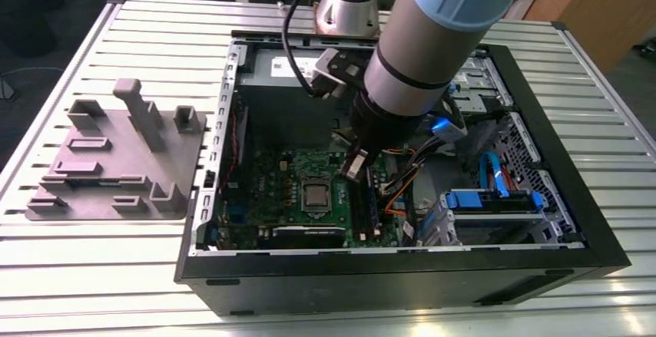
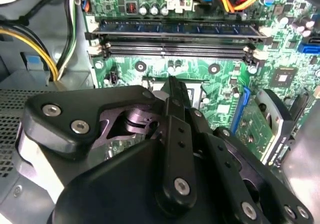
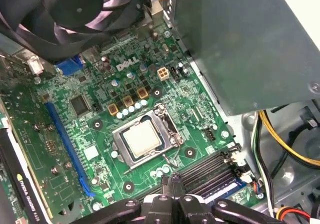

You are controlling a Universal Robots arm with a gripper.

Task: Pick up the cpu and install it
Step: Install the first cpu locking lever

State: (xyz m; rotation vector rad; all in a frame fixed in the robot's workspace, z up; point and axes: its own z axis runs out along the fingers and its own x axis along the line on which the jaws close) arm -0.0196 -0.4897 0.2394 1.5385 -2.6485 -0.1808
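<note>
Fingers [image 3: 172, 186] of the gripper [image 1: 355, 166] are seen pressed together, nothing held. Chip [image 3: 142, 140] is already seated in its socket, centre of the first wrist view, on the green board [image 1: 282, 191].

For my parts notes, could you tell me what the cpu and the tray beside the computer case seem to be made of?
The cpu looks like it has a metal top: flat, pale silver-grey, with a dull sheen. The tray beside the case looks like moulded plastic: uniform matte grey, with upright posts formed in one piece, though the look alone leaves that open.
</note>
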